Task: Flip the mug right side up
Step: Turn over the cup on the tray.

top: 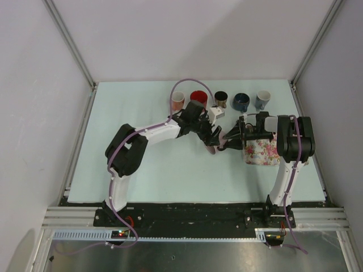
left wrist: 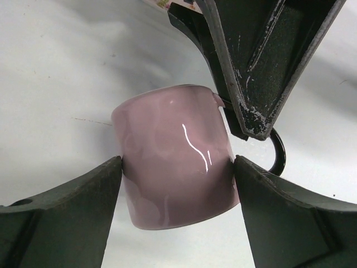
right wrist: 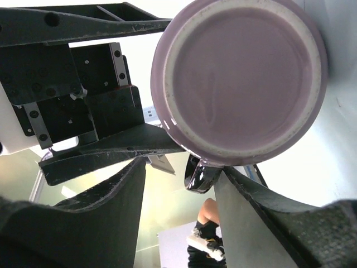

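The mauve mug (top: 214,149) with a black handle (left wrist: 279,152) is held off the light table mid-scene. My left gripper (left wrist: 177,163) is shut on the mug (left wrist: 175,159), one finger pressing each side of its wall. In the right wrist view the mug's unglazed base (right wrist: 242,78) faces the camera. My right gripper (right wrist: 181,167) is open around the handle (right wrist: 201,174): the right finger touches it, the left finger stands apart. One right finger (left wrist: 262,72) shows above the mug in the left wrist view.
Several mugs stand in a row at the back: white (top: 178,100), red (top: 198,97), black (top: 221,99), dark blue (top: 241,102), grey-blue (top: 262,99). A floral object (top: 261,152) sits by the right arm. Both arms meet mid-table.
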Robot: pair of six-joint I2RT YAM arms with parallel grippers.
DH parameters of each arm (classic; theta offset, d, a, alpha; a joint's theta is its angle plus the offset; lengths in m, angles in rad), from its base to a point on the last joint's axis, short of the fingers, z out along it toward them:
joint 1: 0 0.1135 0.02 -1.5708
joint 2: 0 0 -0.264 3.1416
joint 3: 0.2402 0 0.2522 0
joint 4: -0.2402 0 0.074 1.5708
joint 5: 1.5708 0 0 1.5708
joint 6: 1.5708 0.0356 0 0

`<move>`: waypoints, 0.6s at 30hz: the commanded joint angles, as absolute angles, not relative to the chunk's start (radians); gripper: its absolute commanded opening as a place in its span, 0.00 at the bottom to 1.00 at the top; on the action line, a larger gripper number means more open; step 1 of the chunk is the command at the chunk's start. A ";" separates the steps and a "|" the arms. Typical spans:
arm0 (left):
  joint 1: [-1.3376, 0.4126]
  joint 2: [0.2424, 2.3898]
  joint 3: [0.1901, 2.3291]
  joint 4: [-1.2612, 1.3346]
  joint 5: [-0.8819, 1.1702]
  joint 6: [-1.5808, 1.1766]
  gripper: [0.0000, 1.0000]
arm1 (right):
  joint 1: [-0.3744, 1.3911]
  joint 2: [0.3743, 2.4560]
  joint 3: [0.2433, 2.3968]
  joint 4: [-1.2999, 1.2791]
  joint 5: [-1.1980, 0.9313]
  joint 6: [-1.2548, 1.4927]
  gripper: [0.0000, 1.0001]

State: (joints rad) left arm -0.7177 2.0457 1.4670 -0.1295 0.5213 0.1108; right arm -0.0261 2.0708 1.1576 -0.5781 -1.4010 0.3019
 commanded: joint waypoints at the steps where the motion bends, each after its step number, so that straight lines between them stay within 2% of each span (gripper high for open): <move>1: -0.712 2.078 1.487 -0.193 0.496 0.128 0.85 | -0.046 2.035 1.257 -0.742 -1.395 0.143 0.56; 10: -0.712 2.093 1.510 -0.211 0.501 0.122 0.85 | -0.031 2.054 1.423 -1.181 -1.229 -0.251 0.61; 18: -0.711 2.110 1.531 -0.221 0.508 0.115 0.85 | -0.006 1.974 1.457 -1.231 -0.975 -0.291 0.62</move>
